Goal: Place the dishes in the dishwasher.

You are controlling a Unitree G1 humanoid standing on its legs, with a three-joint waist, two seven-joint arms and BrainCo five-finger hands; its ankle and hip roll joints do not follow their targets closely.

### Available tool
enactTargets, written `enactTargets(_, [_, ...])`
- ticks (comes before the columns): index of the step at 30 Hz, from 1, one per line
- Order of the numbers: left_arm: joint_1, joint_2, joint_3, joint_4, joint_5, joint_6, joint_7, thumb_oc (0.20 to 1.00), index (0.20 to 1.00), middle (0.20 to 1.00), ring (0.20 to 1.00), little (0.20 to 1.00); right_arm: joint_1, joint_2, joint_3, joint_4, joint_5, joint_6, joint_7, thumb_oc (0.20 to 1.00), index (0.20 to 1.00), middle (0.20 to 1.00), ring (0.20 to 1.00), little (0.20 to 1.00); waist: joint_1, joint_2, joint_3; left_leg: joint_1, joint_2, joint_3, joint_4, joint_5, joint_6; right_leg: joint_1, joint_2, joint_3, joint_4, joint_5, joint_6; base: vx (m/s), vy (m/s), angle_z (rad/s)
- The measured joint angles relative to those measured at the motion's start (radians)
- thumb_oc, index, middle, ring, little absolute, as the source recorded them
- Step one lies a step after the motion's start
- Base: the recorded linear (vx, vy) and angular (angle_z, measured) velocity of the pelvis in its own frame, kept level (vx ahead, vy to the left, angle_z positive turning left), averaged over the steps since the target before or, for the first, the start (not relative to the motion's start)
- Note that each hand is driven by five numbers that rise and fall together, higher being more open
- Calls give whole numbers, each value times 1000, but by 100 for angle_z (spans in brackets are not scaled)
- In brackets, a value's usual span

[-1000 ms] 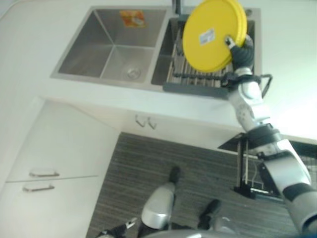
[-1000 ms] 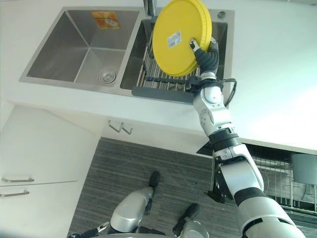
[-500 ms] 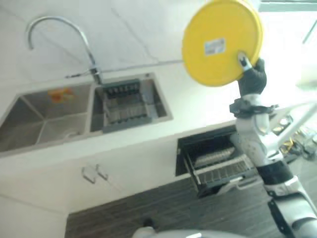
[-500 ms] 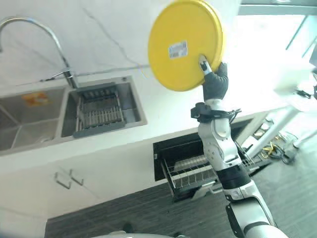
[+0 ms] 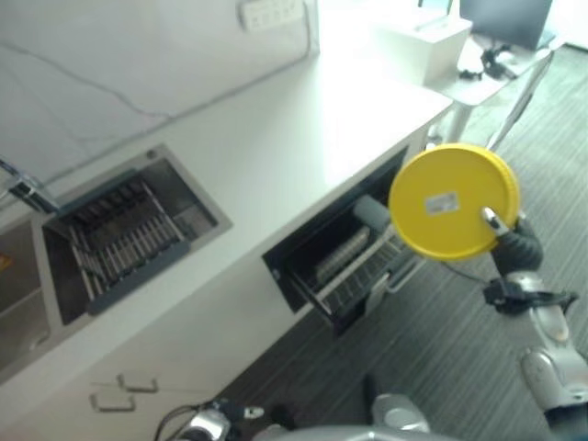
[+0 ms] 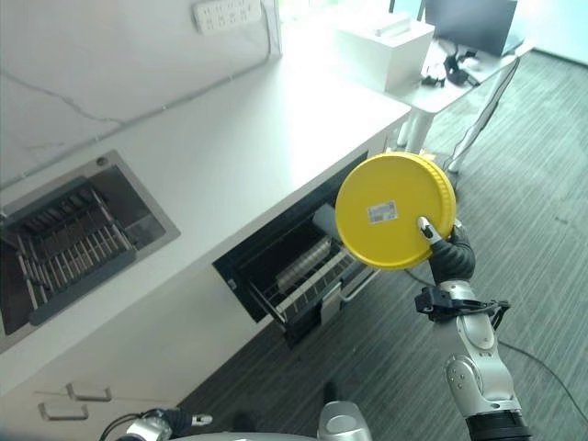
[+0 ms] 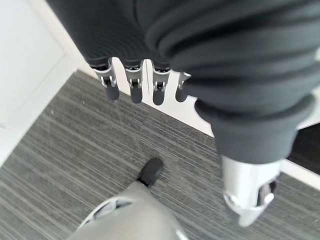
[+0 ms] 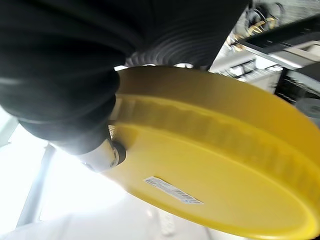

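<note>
A round yellow plate [image 5: 454,202] with a white label on its underside is held upright in the air by my right hand [image 5: 514,246], whose thumb and fingers pinch its lower right rim. The same plate [image 8: 210,165] shows close up in the right wrist view. It hangs just right of the open dishwasher [image 5: 338,248], whose wire rack [image 6: 303,280] is pulled out below the counter and holds a grey cup. My left hand [image 7: 145,75] hangs low over the dark floor with its fingers straight and nothing in it.
A sink [image 5: 129,234] with a dark wire drying rack is set in the white counter [image 5: 303,138] at the left. A white box [image 6: 381,41] stands at the counter's far end. Beyond it is a desk with a monitor [image 6: 469,23]. Grey striped floor lies before the cabinets.
The camera has swung right, so the sink has slid left and the dishwasher is central. My right hand has brought the yellow plate across from above the counter to beside the open rack.
</note>
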Motion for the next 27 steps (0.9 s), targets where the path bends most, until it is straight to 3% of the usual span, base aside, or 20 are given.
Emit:
enactTargets(5, [-85, 4, -54, -9, -6, 0, 8, 1000, 1000, 1000, 1000, 1000, -97, -2, 26, 63, -1, 0, 27, 200, 200, 200, 200, 200, -1, 22, 102, -43, -34, -7, 16, -7, 12, -77, -39, 17, 100, -29, 13, -54, 69, 0])
enactTargets(12, [-158, 3, -78, -51, -10, -27, 10, 1000, 1000, 1000, 1000, 1000, -238, 4, 121, 85, -8, 1, 39, 200, 200, 200, 200, 200, 14, 2, 195, -123, -42, -43, 78, -5, 21, -159, -58, 0, 210, -61, 11, -62, 14, 15])
enactTargets(20, [-146, 4, -97, -82, -8, -28, 13, 1000, 1000, 1000, 1000, 1000, -248, 15, 123, 115, -51, 2, 19, 200, 200, 200, 200, 200, 53, -7, 210, -125, -41, -92, 90, -7, 22, -123, -63, -42, 208, -74, 8, 36, -8, 17])
enactTargets(24, [-95, 6, -94, -76, 0, -26, -2, 1000, 1000, 1000, 1000, 1000, -246, 15, 120, 129, -106, 18, -31, 200, 200, 200, 200, 200, 60, -22, 215, -122, -38, -122, 102, -13, 23, -96, -63, -67, 202, -78, 5, 62, -26, 15])
enactTargets(27, [-71, 21, -85, -84, 30, -25, -10, 1000, 1000, 1000, 1000, 1000, -246, 15, 116, 196, -163, 44, -89, 200, 200, 200, 200, 200, 97, -50, 212, -112, -34, -126, 102, -13, 24, -87, -61, -71, 202, -83, 8, -4, -20, 6])
